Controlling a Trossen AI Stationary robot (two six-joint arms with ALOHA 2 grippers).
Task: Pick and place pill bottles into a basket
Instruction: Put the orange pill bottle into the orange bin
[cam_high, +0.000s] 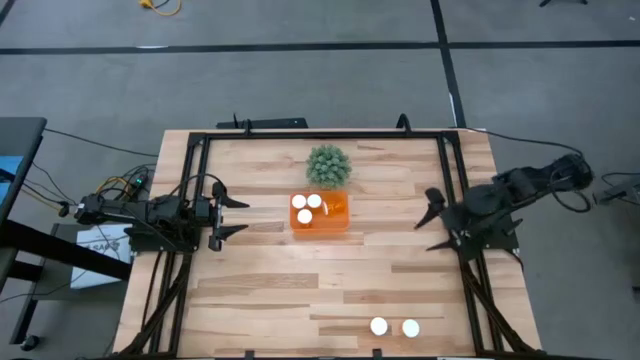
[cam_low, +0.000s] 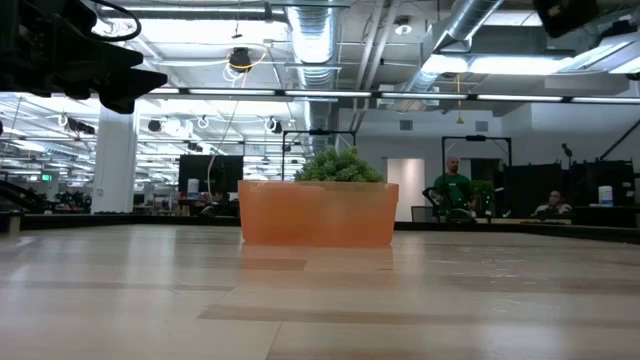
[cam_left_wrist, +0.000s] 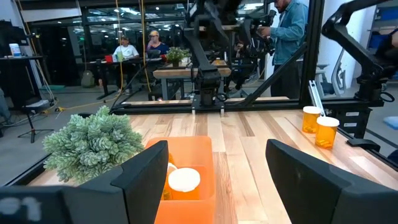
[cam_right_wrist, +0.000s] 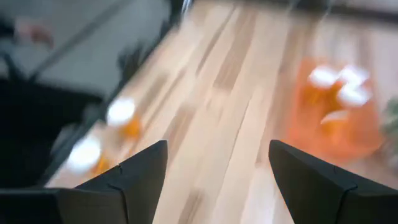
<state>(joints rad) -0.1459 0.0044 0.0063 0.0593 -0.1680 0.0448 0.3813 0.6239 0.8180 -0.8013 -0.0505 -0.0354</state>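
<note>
High view, your call: basket (cam_high: 334, 222) mid-frame holds four capped pill bottles (cam_high: 306, 207), two more stand lower right (cam_high: 394, 327), and right gripper (cam_high: 436, 222), empty with fingers apart, probably heads for them; left gripper (cam_high: 232, 216) waits, fingers apart.

Both arms are dark, near-black, built of chunky jointed segments, with thin black cables trailing off each one past the table's sides. The left gripper (cam_high: 232, 216) and the right gripper (cam_high: 432, 220) each end in two flat, tapering matte-black fingers.
</note>
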